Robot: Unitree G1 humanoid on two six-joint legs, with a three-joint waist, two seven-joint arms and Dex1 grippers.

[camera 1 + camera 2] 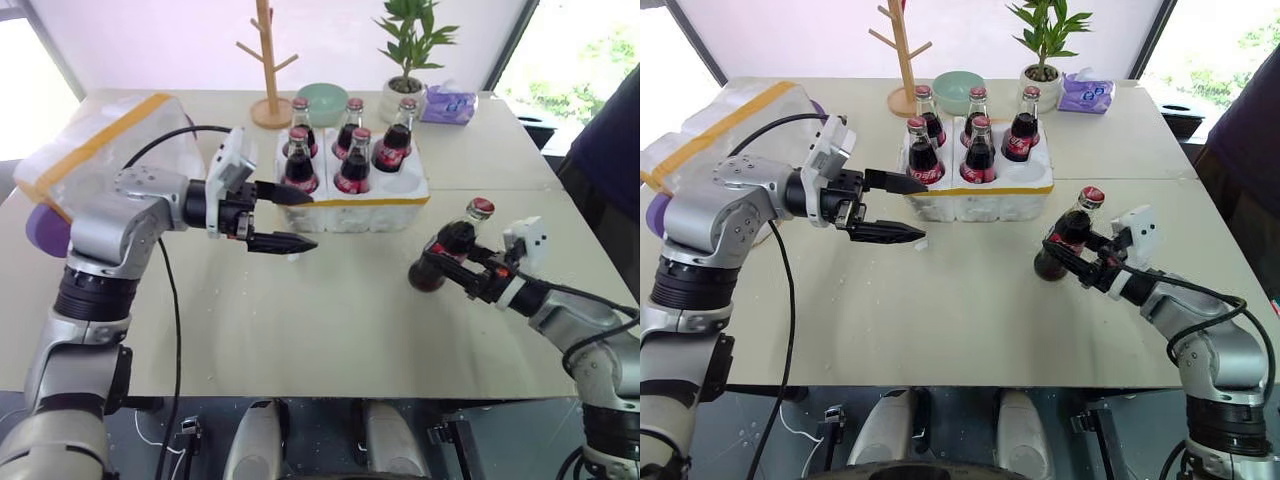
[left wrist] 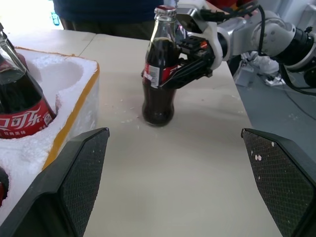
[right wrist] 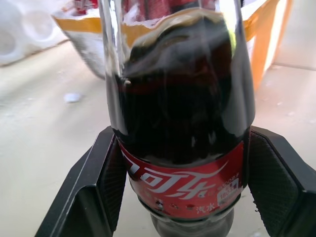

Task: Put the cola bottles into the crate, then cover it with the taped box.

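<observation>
The right gripper (image 1: 1077,252) is clamping a small glass bottle of dark cola with a red cap and red label (image 1: 1068,236), which it is holding slightly tilted over the pale beige counter (image 1: 970,320), to the right of the crate. The left gripper (image 1: 902,207) is hovering with its two black fingers spread wide, holding nothing, just in front of the low white styrofoam crate with a yellow tape band (image 1: 978,190). Five more red-capped cola bottles (image 1: 979,152) are standing in its round wells; one front well is sitting empty. The large dimpled white styrofoam box with yellow-orange tape (image 1: 95,150) is lying at the counter's left. Behind the crate are standing a wooden peg stand (image 1: 266,62), a green bowl (image 1: 322,100), a potted plant (image 1: 408,60) and a purple tissue pack (image 1: 448,104).
</observation>
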